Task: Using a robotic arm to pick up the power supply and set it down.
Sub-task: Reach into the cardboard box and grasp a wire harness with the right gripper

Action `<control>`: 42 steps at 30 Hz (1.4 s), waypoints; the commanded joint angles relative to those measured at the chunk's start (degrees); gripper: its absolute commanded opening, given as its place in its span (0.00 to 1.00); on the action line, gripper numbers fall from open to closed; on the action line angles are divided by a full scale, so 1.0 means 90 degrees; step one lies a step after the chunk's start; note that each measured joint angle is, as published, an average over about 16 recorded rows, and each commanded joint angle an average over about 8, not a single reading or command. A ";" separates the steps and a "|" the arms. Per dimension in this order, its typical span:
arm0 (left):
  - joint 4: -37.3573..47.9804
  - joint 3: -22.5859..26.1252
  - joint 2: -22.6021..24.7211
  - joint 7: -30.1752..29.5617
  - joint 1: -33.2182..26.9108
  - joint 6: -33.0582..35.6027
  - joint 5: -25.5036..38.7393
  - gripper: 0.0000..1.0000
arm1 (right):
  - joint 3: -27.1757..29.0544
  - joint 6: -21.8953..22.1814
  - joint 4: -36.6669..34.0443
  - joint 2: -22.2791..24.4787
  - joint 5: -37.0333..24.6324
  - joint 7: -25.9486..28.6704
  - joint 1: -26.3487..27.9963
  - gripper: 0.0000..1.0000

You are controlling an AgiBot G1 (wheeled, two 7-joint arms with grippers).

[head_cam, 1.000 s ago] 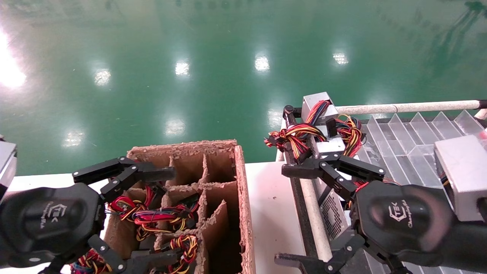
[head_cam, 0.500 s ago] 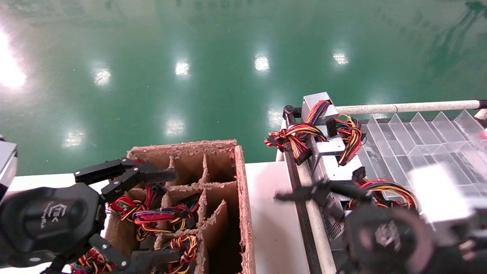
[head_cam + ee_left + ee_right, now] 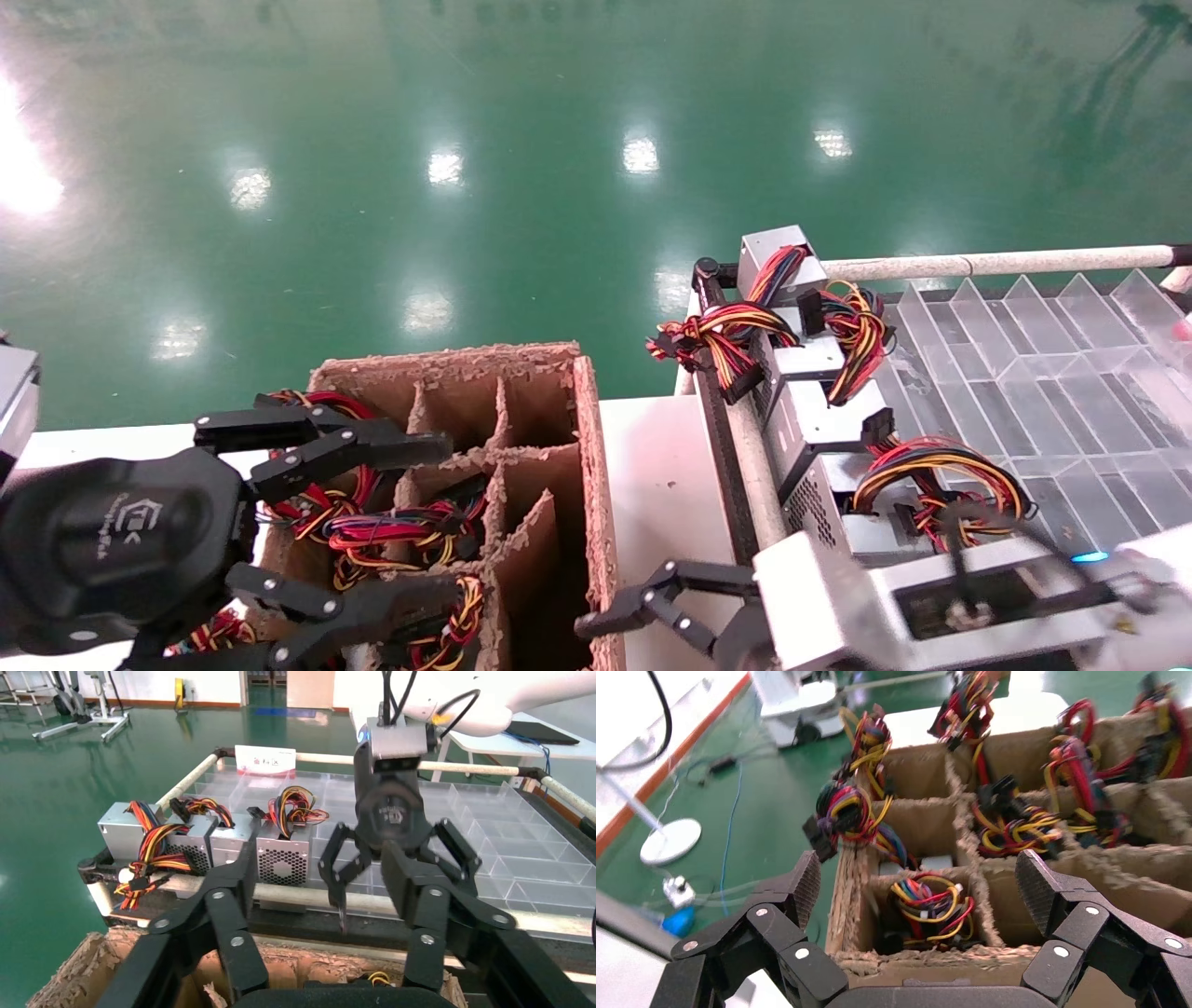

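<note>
A white desk is seen above a glossy green floor. A ragged cardboard box with divider cells is set directly on the desk. Just beside the desk's right edge, a clear compartmented tray is carried on a tube-railed frame.

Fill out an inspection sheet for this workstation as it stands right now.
Surface: white table carrying a torn cardboard divider box; a clear compartment tray beside it.
Job's things: power supplies lined along the tray's near edge; more sit in the box cells.
Clutter: nothing seen.
Grippers: left gripper open over the box, holding nothing; right gripper open, empty, low between box and tray.
Cables: red-yellow-black wire bundles on each supply; one bundle hangs over the tray's edge.
Surroundings: glossy green floor.
</note>
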 commanded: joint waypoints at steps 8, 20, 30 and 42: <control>0.0000 0.0000 0.0000 0.0000 0.0000 0.0000 0.0000 0.00 | -0.0901 -0.0022 -0.0459 -0.0390 -0.0321 -0.0399 0.0592 0.34; 0.0000 0.0001 0.0000 0.0001 0.0000 0.0000 -0.0001 0.00 | -0.1859 -0.0023 -0.1495 -0.0980 -0.0383 -0.1205 0.1128 0.00; 0.0000 0.0002 -0.0001 0.0001 0.0000 -0.0001 -0.0001 0.00 | -0.2476 0.0002 -0.1944 -0.1275 -0.0331 -0.1612 0.1492 0.00; 0.0000 0.0002 -0.0001 0.0001 -0.0001 -0.0001 -0.0001 0.00 | -0.2863 0.0064 -0.2177 -0.1307 -0.0170 -0.1851 0.1711 0.00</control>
